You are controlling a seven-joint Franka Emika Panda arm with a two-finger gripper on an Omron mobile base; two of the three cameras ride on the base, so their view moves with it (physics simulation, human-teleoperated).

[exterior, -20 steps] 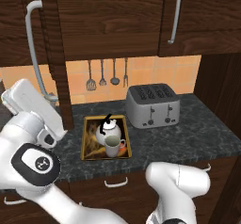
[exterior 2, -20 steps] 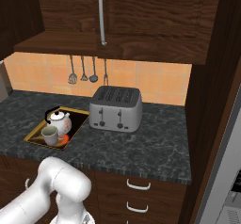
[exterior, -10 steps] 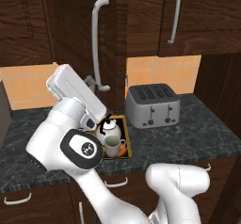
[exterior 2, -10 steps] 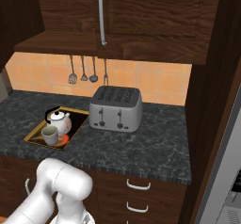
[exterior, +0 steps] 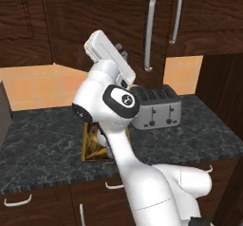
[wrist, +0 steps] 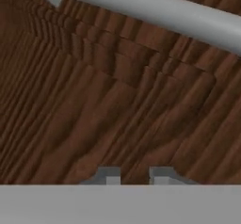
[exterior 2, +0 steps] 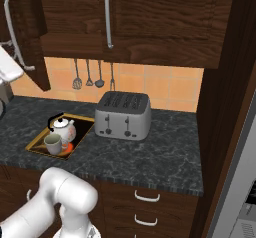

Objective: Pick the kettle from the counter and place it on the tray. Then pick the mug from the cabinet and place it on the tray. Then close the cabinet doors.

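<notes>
The white kettle [exterior 2: 63,127] and the off-white mug [exterior 2: 52,143] stand together on the gold-rimmed tray [exterior 2: 82,130] on the dark counter [exterior 2: 155,154]. In the left base view my arm hides most of the tray [exterior: 91,146]. My gripper [exterior: 122,51] is raised against the left cabinet door [exterior: 95,25], beside its silver handle [exterior: 150,32]. In the hand view the gripper [wrist: 134,175] faces the brown wood up close, its fingertips [wrist: 108,175] slightly apart with nothing between them, and the handle bar [wrist: 141,5] crosses the top. From the right, this door [exterior 2: 31,37] still stands out a little from the cabinet.
A grey toaster [exterior 2: 123,114] sits on the counter right of the tray. Utensils [exterior 2: 89,74] hang on the orange tile wall. The right cabinet door [exterior 2: 160,12] is shut, with its handle [exterior 2: 107,16]. Drawers [exterior 2: 147,197] lie below the counter.
The left cabinet door has swung from wide open to nearly shut, with my arm following it to the right. The fingertips have parted slightly. Kettle, mug and tray have not moved.
</notes>
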